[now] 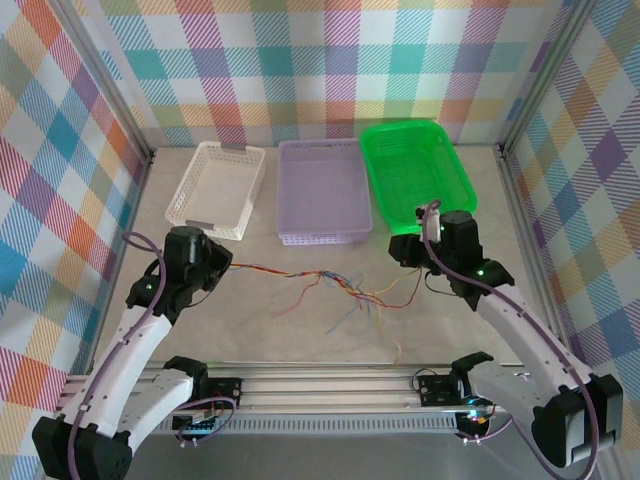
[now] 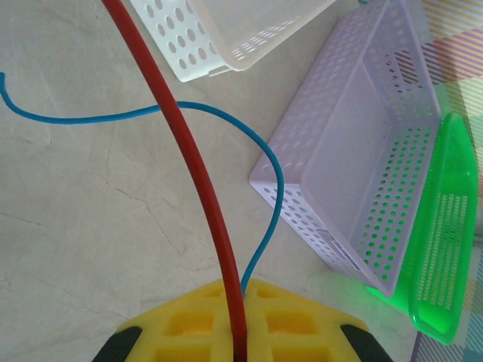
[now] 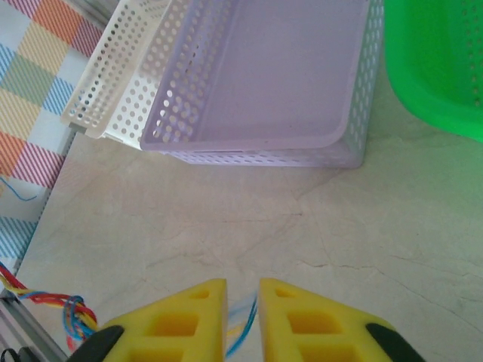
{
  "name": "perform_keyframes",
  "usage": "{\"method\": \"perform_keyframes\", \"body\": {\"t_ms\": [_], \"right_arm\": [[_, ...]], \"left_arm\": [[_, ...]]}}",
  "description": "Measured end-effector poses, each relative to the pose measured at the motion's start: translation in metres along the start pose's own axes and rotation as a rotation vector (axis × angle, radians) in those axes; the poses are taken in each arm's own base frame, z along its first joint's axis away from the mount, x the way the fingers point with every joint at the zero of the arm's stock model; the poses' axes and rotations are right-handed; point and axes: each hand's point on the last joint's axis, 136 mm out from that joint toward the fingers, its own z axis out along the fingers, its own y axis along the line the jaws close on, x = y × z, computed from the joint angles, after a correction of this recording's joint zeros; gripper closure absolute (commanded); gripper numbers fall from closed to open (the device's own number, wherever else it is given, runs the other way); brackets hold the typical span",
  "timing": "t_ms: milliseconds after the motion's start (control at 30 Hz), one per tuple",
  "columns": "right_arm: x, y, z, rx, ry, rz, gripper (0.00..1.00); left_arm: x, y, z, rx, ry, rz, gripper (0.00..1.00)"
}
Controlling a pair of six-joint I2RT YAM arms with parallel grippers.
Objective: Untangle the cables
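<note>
Clamping the red cable (image 2: 198,181) between its fingers (image 2: 181,328), the left gripper (image 2: 240,317) was closed, with a blue cable (image 2: 272,188) entering beside it. The cables (image 1: 335,288) hung tangled above the table (image 1: 270,330) just before the purple basket (image 1: 322,238), between the arms. The right gripper (image 3: 243,317) showed a narrow gap containing blurred strands; it was not gripping them.

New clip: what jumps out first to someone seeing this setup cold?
A tangle of thin coloured cables hanging above the table, strands running out to the left gripper, which pinches a red cable, and toward the right gripper. Behind it, in a row: white basket, lavender basket, bright green basket, all empty.
</note>
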Motion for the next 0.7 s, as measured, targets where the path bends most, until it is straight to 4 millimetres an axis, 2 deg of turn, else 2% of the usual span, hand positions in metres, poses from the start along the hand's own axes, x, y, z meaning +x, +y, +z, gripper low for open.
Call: {"method": "perform_keyframes", "body": {"t_ms": [200,267,367,567,700], "right_arm": [[-0.003,0.019,0.016,-0.064,0.056,-0.039,0.43],[-0.002,0.029,0.017,-0.085,0.062,-0.068,0.37],[-0.006,0.038,0.018,-0.08,0.049,-0.108,0.34],[-0.021,0.013,0.011,0.111,-0.003,-0.115,0.33],[-0.023,-0.006,0.005,0.226,-0.008,-0.128,0.25]], "left_arm": [[-0.004,-0.007,0.007,0.013,-0.013,-0.045,1.0],[-0.007,-0.007,0.009,0.004,-0.023,-0.056,1.0],[-0.014,-0.012,0.01,-0.007,-0.046,-0.073,1.0],[-0.034,-0.031,0.012,-0.002,-0.106,-0.081,1.0],[-0.04,-0.036,0.013,-0.006,-0.13,-0.079,1.0]]}}
